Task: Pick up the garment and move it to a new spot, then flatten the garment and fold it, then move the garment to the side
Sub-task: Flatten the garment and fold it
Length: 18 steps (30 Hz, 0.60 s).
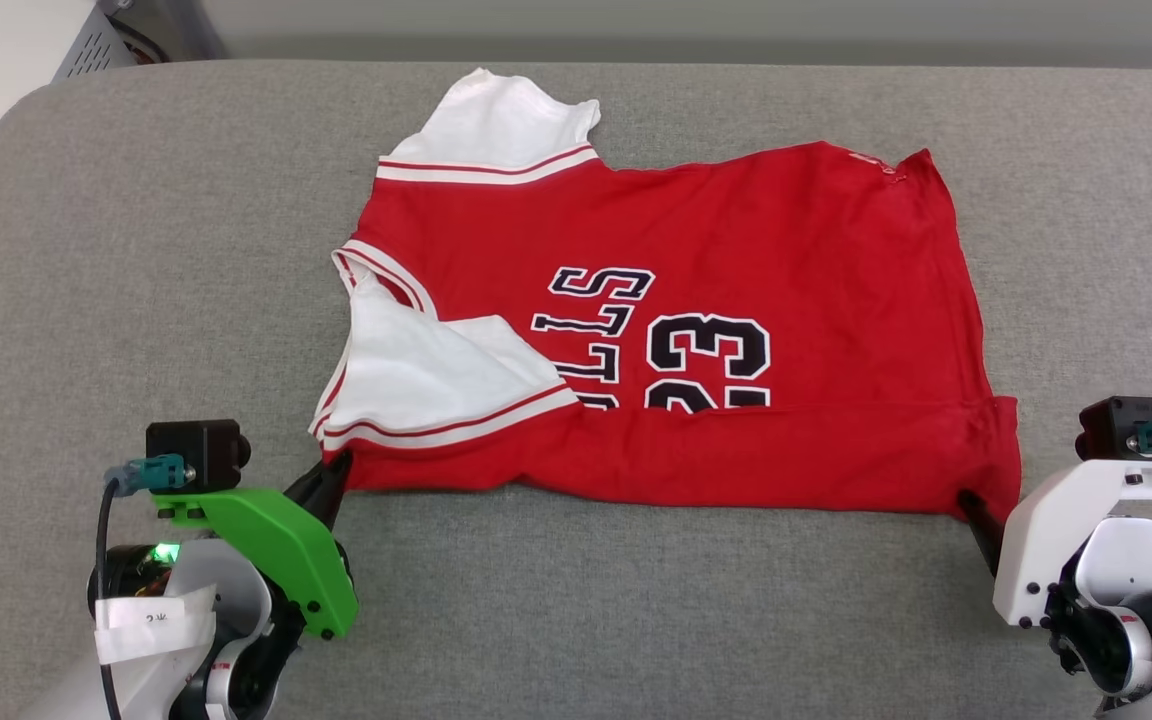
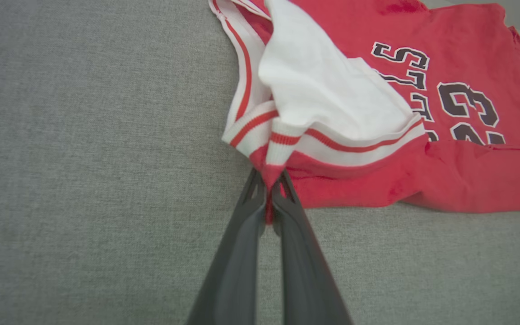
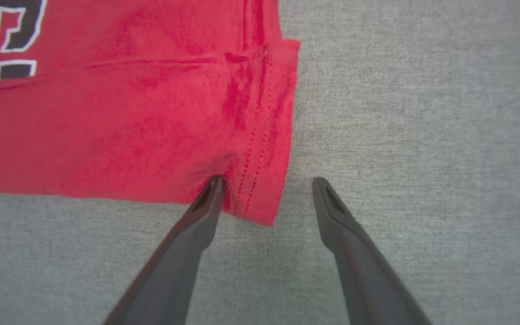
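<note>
Left gripper (image 2: 268, 178): jaws clamped on the near, sleeve-side corner of the garment (image 1: 736, 230). Right gripper (image 3: 267, 180): jaws apart, one tip touching the hem corner. One garment, red with black "23" and two red-striped white sleeves, lies partly folded on a grey fabric surface (image 1: 136, 250).

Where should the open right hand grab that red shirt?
The shirt's near hem corner, approached from the near edge: it lies flat between the right hand's open fingers, matching the left hand shut on the sleeve-side corner.
</note>
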{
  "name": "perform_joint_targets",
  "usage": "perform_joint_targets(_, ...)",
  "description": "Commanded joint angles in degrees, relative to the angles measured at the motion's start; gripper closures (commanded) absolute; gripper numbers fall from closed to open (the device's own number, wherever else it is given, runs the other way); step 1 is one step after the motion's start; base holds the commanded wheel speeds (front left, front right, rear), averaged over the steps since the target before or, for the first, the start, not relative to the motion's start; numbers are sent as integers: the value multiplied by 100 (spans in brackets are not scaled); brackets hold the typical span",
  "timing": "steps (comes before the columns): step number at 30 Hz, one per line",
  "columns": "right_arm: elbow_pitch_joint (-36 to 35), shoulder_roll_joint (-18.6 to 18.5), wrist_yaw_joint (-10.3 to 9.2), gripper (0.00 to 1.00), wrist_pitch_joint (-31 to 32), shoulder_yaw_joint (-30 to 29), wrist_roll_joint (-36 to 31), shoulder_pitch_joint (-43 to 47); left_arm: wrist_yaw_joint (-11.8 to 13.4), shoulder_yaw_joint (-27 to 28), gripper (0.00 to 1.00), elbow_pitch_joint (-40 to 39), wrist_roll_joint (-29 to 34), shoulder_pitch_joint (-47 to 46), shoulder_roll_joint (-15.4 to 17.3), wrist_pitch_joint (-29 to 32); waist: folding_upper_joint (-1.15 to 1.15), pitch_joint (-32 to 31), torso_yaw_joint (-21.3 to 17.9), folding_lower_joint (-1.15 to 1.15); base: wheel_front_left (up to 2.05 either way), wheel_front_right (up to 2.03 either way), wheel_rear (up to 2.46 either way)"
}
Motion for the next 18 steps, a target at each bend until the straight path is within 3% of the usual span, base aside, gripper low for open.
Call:
perform_joint_targets(1,93,15,-3,0,-66,-17,-39,-126,54,12,100,-50,69,56,38,5,0,36,30,0,0,0,0)
perform_joint_targets(7,475,23,-3,2,-115,-30,-41,-233,83,-8,100,-128,75,84,68,32,0,109,80,0,0,0,0)
perform_joint_targets(8,540,26,-3,53,-103,-21,-5,-245,83,-17,100,-128,74,87,73,45,0,117,85,0,0,0,0)
perform_joint_targets(10,634,3,-3,100,-115,-6,5,-250,82,-33,100,-119,70,90,76,69,0,123,95,0,0,0,0)
perform_joint_targets(18,789,-162,-3,100,-256,-44,81,-203,54,-116,100,39,52,148,62,126,0,-85,101,0,0,0,0)
